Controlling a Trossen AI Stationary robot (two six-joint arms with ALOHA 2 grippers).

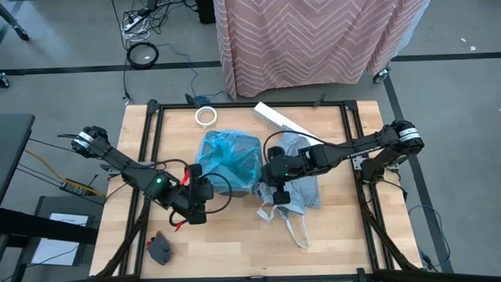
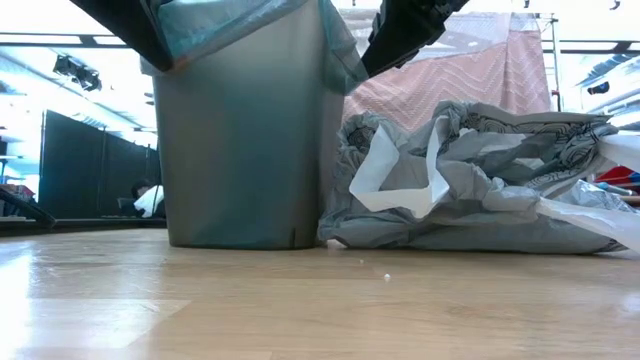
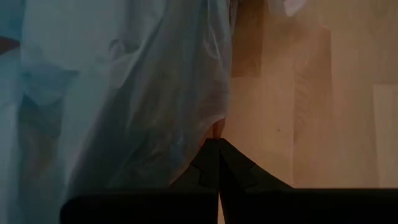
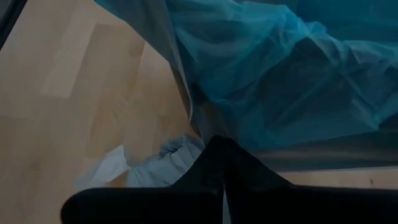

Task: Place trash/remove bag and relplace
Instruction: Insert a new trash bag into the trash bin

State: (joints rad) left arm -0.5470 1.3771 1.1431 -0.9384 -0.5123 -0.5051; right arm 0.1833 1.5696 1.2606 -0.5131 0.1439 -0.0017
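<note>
Your left gripper [image 1: 205,190] and right gripper [image 1: 270,174], both pinched together, flank the bin [image 2: 245,140] to seat its blue bag [image 1: 228,157]; the grey bag [image 1: 301,192] lies discarded beside it.

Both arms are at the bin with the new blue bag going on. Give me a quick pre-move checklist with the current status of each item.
1. Blue bag draped over the bin rim: ok, it hangs down the outside walls.
2. Left gripper shut at the bag's edge: ok; whether plastic is pinched, cannot tell.
3. Right gripper shut at the opposite rim: ok; grip on plastic, cannot tell.
4. Old grey bag out of the bin: ok, but it lies against the bin's side.
5. Bin upright on the table: ok.
6. Bag seated evenly all round: cannot tell.
</note>
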